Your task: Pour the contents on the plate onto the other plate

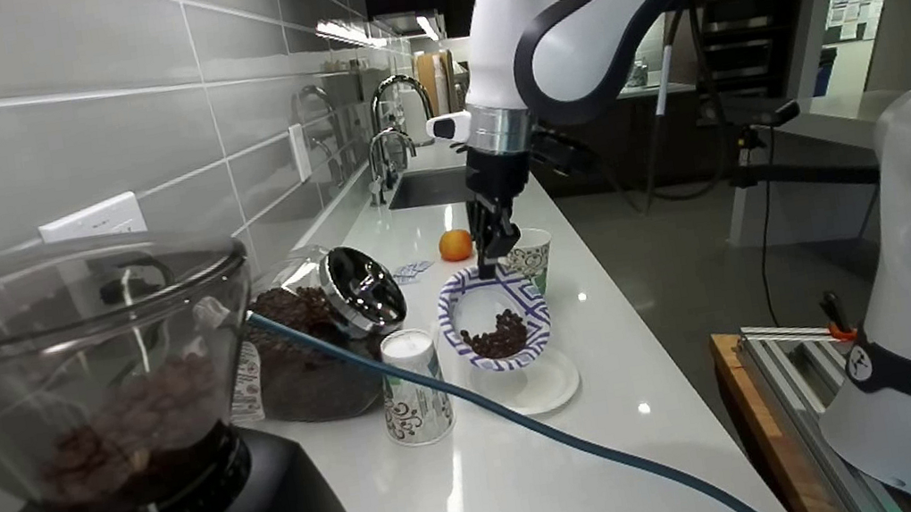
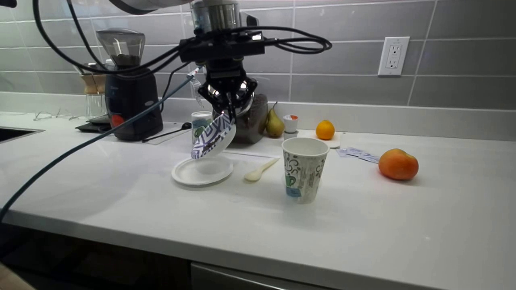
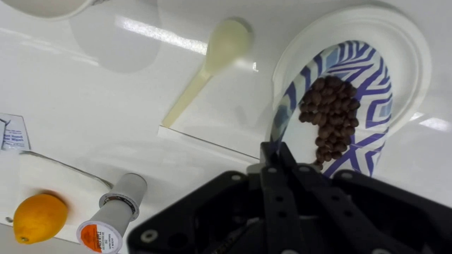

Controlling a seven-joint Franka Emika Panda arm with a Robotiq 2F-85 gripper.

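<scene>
In an exterior view, a black two-fingered gripper point(image 1: 489, 265) pinches the upper rim of a small round white plate with a blue-purple patterned rim point(image 1: 476, 302), tipped so that its heap of dark-brown, bean-like bits point(image 1: 501, 339) gathers low, opposite the grip. A plain round white plate point(image 1: 554, 386) lies below the gripper on the glossy white countertop point(image 1: 529, 507), placed, it seems, to catch them. In an exterior view, a printed white paper cup point(image 2: 304, 173) stands apart from the gripper, likely out of the pour's way. In the wrist view, the patterned plate, bits aboard, overhangs the plain one; a cream-coloured spoon point(image 3: 213, 63) lies to the gripper's side.
</scene>
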